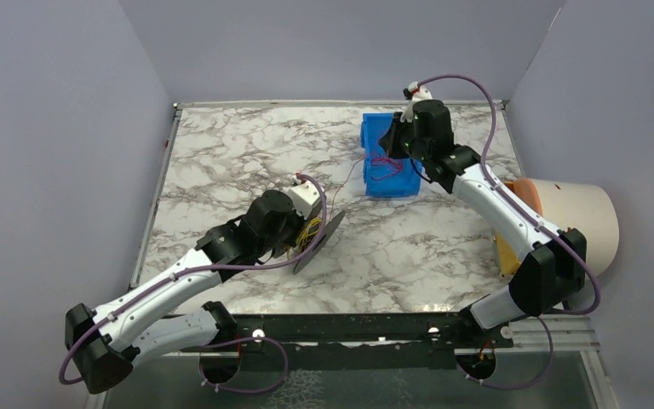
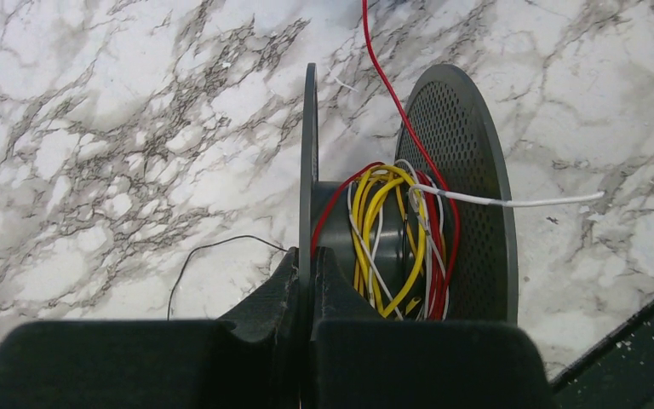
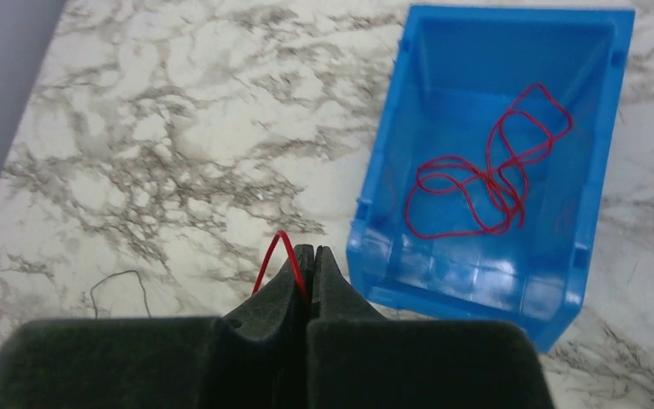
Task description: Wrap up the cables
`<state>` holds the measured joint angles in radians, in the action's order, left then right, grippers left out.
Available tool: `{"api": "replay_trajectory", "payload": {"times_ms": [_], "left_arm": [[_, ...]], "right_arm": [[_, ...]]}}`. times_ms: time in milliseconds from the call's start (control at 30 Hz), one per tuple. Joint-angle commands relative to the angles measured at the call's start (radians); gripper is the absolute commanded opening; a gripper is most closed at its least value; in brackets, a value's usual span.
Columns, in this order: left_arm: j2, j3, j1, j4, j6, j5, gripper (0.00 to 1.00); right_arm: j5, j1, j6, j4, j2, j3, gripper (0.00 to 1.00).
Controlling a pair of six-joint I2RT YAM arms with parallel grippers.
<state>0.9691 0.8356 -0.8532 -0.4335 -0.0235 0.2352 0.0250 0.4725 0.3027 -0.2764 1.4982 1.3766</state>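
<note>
White-grey marble-pattern table (image 1: pixel 221 145), plain lilac-grey walls (image 1: pixel 51 128) on three sides. Black rail (image 1: pixel 349 328) runs along the near edge. Lighting even, shadows soft.

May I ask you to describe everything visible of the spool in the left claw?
The spool is dark grey and plastic-looking: two round flanges on a hub, one flange perforated. The left claw is shut on the plain flange's rim. Yellow, red and white cables are wound loosely round the hub; one red strand leads away over the marble table.
</note>
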Motion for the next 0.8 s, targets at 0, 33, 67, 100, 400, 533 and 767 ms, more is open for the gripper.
{"api": "replay_trajectory", "payload": {"times_ms": [0, 33, 67, 100, 400, 533, 767], "left_arm": [[-0.093, 0.064, -0.006, 0.009, 0.009, -0.097, 0.00], [-0.104, 0.077, -0.006, -0.001, 0.012, -0.108, 0.00], [-0.113, 0.095, -0.007, -0.010, 0.015, -0.116, 0.00], [-0.122, 0.111, -0.006, -0.019, 0.020, -0.124, 0.00], [-0.181, 0.264, -0.007, -0.035, 0.093, -0.133, 0.00], [-0.202, 0.281, -0.007, 0.015, 0.133, -0.079, 0.00], [-0.226, 0.255, -0.006, 0.169, 0.222, 0.076, 0.00]], "right_arm": [[-0.025, -0.049, 0.081, 0.074, -0.002, -0.110, 0.01], [-0.025, -0.054, 0.093, 0.086, -0.004, -0.139, 0.01], [-0.024, -0.058, 0.102, 0.099, -0.006, -0.165, 0.01], [-0.024, -0.061, 0.111, 0.115, -0.008, -0.191, 0.01], [-0.097, -0.067, 0.188, 0.205, 0.009, -0.366, 0.01], [-0.191, -0.065, 0.196, 0.303, 0.010, -0.461, 0.01], [-0.191, 0.059, 0.209, 0.454, -0.025, -0.619, 0.01]]}}
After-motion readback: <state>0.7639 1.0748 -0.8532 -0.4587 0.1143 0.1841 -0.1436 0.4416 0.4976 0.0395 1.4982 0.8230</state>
